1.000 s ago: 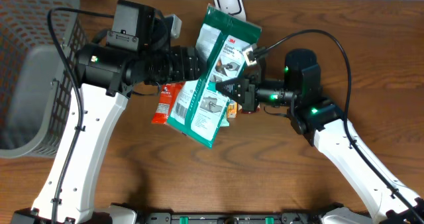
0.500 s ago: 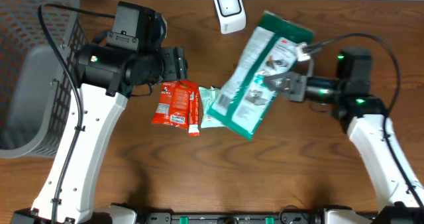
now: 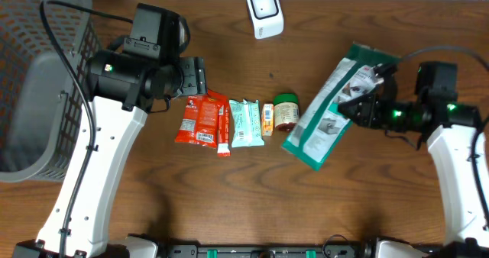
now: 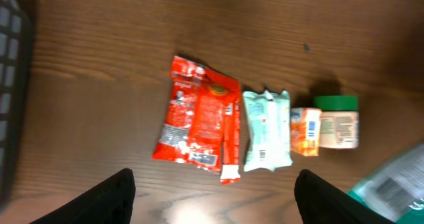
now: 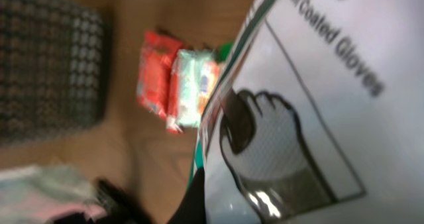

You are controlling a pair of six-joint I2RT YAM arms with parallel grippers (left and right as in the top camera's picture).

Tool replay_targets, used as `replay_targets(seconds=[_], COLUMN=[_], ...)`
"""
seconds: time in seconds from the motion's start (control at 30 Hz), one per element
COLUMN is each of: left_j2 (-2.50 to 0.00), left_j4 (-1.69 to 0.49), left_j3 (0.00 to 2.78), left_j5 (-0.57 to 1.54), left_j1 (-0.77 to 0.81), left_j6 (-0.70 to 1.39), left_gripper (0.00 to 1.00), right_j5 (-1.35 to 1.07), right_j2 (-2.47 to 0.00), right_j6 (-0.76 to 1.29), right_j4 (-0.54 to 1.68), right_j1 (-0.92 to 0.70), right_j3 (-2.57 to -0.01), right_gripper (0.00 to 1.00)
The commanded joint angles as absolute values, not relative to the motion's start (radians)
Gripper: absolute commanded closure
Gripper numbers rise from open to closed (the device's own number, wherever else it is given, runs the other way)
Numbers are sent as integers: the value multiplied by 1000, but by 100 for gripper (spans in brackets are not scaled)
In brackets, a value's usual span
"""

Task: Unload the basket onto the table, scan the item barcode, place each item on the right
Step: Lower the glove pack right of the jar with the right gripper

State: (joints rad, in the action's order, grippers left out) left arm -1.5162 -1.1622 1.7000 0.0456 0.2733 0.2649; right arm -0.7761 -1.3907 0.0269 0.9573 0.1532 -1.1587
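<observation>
While the glove packet (image 3: 328, 117) hangs clamped in the right fingers (image 3: 361, 110) above the bench (image 3: 229, 204) near its right edge, the scanner (image 3: 264, 11) stands well apart at the middle of the far edge. The left fingers (image 4: 109, 196) are spread wide and hold nothing, above the row of goods.

Recommendation: carry the packet to the scanner and turn it so that the barcode faces the scanner's window. No barcode is visible on the face shown to the right wrist camera, which bears the glove picture. The packet is probably limp and is held at one side, so present it slowly and keep it above the row.

Count:
- glove packet: one
- scanner: one
- red packets (image 3: 200, 119): at least two, overlapping
- pale green packet (image 3: 246, 123): one
- small orange carton (image 3: 267, 119): one
- green-lidded jar (image 3: 286, 111): one
- grey basket (image 3: 46, 6), at the left edge: one
</observation>
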Motion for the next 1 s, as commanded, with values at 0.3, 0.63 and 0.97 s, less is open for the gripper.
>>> replay_targets(seconds=[0.3,0.63,0.97], left_j2=[-1515,-1515,-1515], left_j4=[-1166,-1166,-1164], left_j3=[1702,1702,1702], left_j5=[7,7,7], left_j1=[275,275,275], left_j6=[256,256,256], left_gripper=[23,23,23], right_j5=[-663,-770,-716], right_j2=[-1599,-1831,-1936], right_j6=[-430,-618,-636], right_j4=[1237,1222,1166], right_j1=[160,189,199], right_j3=[-1385,-1386,-1386], right_gripper=[99,99,83])
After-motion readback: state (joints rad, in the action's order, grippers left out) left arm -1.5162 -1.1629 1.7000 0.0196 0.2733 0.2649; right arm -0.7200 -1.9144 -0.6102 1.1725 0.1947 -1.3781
